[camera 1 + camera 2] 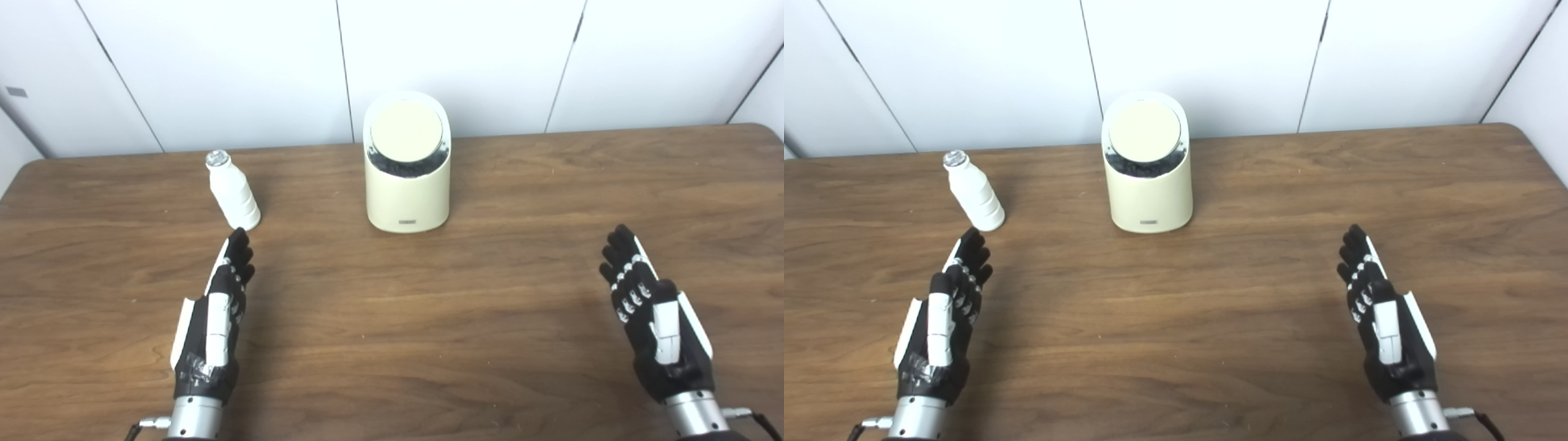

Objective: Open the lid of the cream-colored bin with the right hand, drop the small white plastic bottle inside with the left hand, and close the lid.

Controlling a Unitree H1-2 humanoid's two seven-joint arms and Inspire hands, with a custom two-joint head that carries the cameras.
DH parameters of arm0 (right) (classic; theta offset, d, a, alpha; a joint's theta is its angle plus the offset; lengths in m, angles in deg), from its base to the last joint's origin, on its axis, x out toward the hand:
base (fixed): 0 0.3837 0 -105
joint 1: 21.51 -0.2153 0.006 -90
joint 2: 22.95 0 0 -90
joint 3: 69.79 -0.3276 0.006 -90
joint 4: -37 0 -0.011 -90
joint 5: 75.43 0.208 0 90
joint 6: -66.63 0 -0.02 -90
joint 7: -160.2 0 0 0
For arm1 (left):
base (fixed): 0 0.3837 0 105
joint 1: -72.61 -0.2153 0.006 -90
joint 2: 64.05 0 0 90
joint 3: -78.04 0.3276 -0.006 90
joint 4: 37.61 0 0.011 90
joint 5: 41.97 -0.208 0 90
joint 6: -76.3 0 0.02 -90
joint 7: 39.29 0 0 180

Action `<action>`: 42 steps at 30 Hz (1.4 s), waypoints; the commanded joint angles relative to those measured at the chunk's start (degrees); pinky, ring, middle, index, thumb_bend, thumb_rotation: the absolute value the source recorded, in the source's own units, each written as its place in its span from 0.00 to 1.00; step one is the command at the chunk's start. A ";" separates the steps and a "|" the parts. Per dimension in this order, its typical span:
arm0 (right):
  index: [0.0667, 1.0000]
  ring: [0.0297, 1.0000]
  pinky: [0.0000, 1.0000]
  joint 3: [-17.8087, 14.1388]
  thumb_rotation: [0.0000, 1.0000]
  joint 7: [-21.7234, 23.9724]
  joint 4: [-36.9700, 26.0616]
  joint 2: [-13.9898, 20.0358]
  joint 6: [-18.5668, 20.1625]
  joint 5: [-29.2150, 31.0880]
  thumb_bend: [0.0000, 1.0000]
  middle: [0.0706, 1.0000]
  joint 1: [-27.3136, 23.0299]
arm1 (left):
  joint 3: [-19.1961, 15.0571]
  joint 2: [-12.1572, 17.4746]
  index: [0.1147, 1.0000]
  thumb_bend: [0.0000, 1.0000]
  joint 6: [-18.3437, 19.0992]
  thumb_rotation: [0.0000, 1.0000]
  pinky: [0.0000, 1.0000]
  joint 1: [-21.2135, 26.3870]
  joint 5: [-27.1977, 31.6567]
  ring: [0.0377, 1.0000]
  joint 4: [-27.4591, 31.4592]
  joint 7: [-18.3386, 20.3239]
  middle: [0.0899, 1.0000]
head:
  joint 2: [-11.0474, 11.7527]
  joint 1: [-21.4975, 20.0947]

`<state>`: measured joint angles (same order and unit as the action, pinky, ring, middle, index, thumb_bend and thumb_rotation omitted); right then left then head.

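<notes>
A cream-colored bin (407,196) stands upright near the table's far middle, its round lid (406,131) down, a dark gap showing along the lid's lower rim. To its left a small white plastic bottle (233,191) with a silvery cap stands upright. My left hand (215,318) hovers open at the front left, fingers stretched out, its tips just short of the bottle's base. My right hand (653,312) is open at the front right, empty, well to the right of the bin and nearer to me.
The brown wooden table (429,306) runs the full width of the view, its far edge against a white panelled wall (245,61). Its rounded right corner (1537,131) shows at the far right.
</notes>
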<state>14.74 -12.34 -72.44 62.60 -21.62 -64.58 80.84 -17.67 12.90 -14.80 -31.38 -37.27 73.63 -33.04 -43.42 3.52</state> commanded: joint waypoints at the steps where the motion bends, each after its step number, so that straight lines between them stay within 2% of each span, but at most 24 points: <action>1: 1.00 1.00 1.00 -0.18 1.00 0.03 -0.42 0.09 -0.98 0.18 0.75 1.00 -1.22 | 0.21 -0.27 1.00 0.61 -2.49 1.00 1.00 -3.40 -0.23 1.00 0.01 -0.84 1.00 | 0.73 0.60; 6: 1.00 1.00 1.00 -0.07 1.00 -0.12 0.28 -0.48 -1.18 0.24 0.71 1.00 -1.84 | -0.03 -0.64 1.00 0.62 -1.80 1.00 1.00 -3.40 0.29 1.00 -0.58 -1.71 1.00 | 1.97 1.34; 7: 1.00 1.00 1.00 -0.06 1.00 -0.06 0.52 -0.56 -1.38 0.33 0.71 1.00 -1.87 | 0.00 -0.62 1.00 0.62 -1.71 1.00 1.00 -3.46 0.38 1.00 -0.67 -1.82 1.00 | 2.76 1.63; 15: 1.00 1.00 1.00 0.31 1.00 0.47 0.93 -0.64 -1.84 0.34 0.72 1.00 -1.15 | 0.19 -0.50 1.00 0.59 -1.62 1.00 1.00 -4.50 -0.50 1.00 -0.54 -2.31 1.00 | 4.42 2.53; 26: 1.00 1.00 1.00 1.25 1.00 0.63 2.31 -1.01 -3.44 -0.14 0.75 1.00 -0.02 | 0.22 -1.02 1.00 0.54 -3.51 1.00 1.00 -5.17 -1.30 1.00 -1.96 -2.92 1.00 | 9.19 2.76; 33: 1.00 1.00 1.00 1.25 1.00 0.41 3.30 -1.19 -4.42 -0.17 0.76 1.00 0.01 | 0.01 -0.37 1.00 0.51 -4.35 1.00 1.00 -4.98 -0.73 1.00 -2.83 -2.40 1.00 | 11.08 2.61; 38: 1.00 1.00 1.00 1.36 1.00 0.41 4.18 -1.18 -5.44 -0.54 0.77 1.00 0.16 | -0.18 0.02 1.00 0.54 -4.58 1.00 1.00 -4.98 -1.22 1.00 -3.86 -2.33 1.00 | 13.00 2.71; 40: 1.00 1.00 1.00 1.43 1.00 0.43 4.43 -1.21 -5.66 -0.51 0.77 1.00 0.15 | -0.21 0.06 1.00 0.52 -3.79 1.00 1.00 -4.89 -1.40 1.00 -4.10 -2.43 1.00 | 13.33 2.68; 42: 1.00 1.00 1.00 1.48 1.00 0.44 4.67 -1.29 -5.68 -0.26 0.77 1.00 0.04 | -0.38 -0.22 1.00 0.46 -2.74 1.00 1.00 -4.80 -1.08 1.00 -4.14 -2.67 1.00 | 13.42 2.67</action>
<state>16.19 -12.27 -67.25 61.51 -25.90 -65.03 81.39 -18.08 12.83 -16.92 -31.55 -38.65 68.73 -35.09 -29.97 6.15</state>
